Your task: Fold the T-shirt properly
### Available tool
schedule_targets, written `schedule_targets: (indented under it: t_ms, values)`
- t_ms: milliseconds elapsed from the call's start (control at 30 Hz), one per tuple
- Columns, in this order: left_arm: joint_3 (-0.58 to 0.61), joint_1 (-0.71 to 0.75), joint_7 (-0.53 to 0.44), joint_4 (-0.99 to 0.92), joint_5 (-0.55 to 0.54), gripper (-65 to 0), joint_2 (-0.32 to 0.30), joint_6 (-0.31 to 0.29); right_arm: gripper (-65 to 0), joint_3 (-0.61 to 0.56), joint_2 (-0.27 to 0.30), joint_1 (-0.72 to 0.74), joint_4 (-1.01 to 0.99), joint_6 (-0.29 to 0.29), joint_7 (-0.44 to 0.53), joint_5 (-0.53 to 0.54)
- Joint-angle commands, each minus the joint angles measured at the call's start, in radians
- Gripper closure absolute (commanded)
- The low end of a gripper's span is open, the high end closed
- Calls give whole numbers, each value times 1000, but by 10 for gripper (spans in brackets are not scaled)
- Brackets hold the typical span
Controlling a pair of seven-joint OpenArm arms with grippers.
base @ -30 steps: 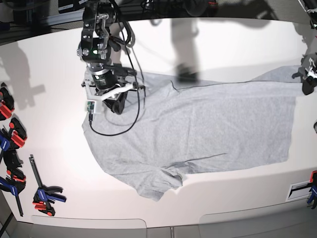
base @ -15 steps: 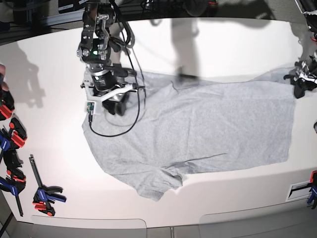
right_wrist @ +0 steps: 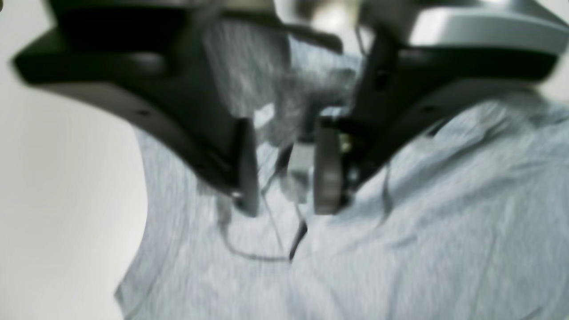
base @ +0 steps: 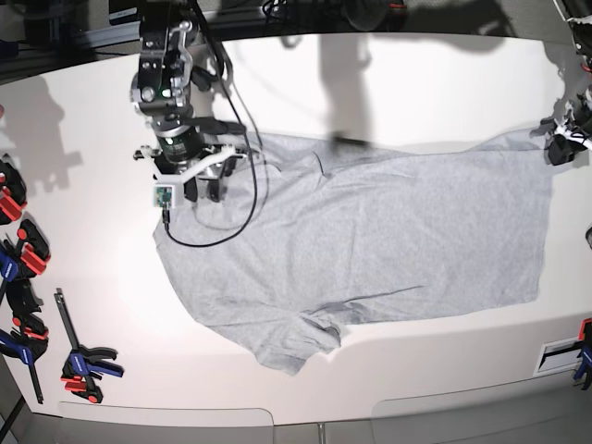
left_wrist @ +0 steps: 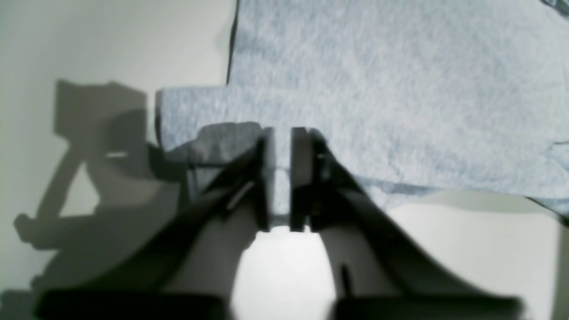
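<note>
The T-shirt lies spread flat on the white table, plain grey side up, its long axis running across the base view. One short sleeve sits crumpled at the shirt's near edge. The hem end reaches toward the right edge of the base view.

The left gripper is at the far hem corner of the T-shirt, on the right side of the base view. In the left wrist view its two dark fingers stand nearly together with only a thin gap between them. A narrow strip of grey cloth shows in that gap. The fingers are closing above the T-shirt at this corner. A small fold of cloth lies raised just beside the fingers.

The right gripper is at the opposite end of the T-shirt, on the left side of the base view, above the far shoulder region. In the right wrist view its fingers stand partly apart over wrinkled cloth. A small white tag shows between them. The view is blurred, but the fingers grip no cloth.

A black cable loops from the right arm across the T-shirt near that shoulder. Several red, blue and black clamps lie on the table beyond the shirt's shoulder end, well apart from it.
</note>
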Motion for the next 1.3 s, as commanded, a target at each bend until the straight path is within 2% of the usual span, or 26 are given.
schedule_targets:
  t_ms: [0, 67, 133, 300, 467, 533, 667, 800, 1067, 1267]
  values:
    - [-6, 2, -24, 17, -18, -2, -26, -11, -107, 0, 2, -15, 30, 8, 8, 2]
    - [-6, 8, -24, 17, -12, 0, -23, -11, 0, 0, 2, -50, 38, 8, -1, 2]
    - [-6, 24, -31, 17, 3, 0, -22, -11, 0, 0, 2, -86, 37, 7, 0, 1]
    - [-6, 39, -113, 8, 145, 0, 23, -10, 0, 6, 3, -120, 31, 6, 26, -33]
    - [-6, 33, -146, 8, 151, 0, 71, -7, 0, 6, 3, -97, 14, 4, 64, -50]
    - [-6, 33, -158, 8, 170, 0, 74, -4, 0, 6, 3, -77, -5, 4, 64, -51]
    - [-6, 33, -188, 8, 247, 0, 73, 63, 0, 6, 8, -47, -70, 4, 64, -50]
    - [-6, 27, -208, 8, 245, 0, 71, 64, 0, 4, 8, -45, -131, 4, 81, -50]
    - [-5, 15, -203, -52, 272, 0, 71, 68, 0, 4, 92, -45, -261, 4, 116, -50]
    - [-6, 20, -134, -134, 270, 0, 63, 68, 0, 4, 145, -45, -285, 4, 123, -47]
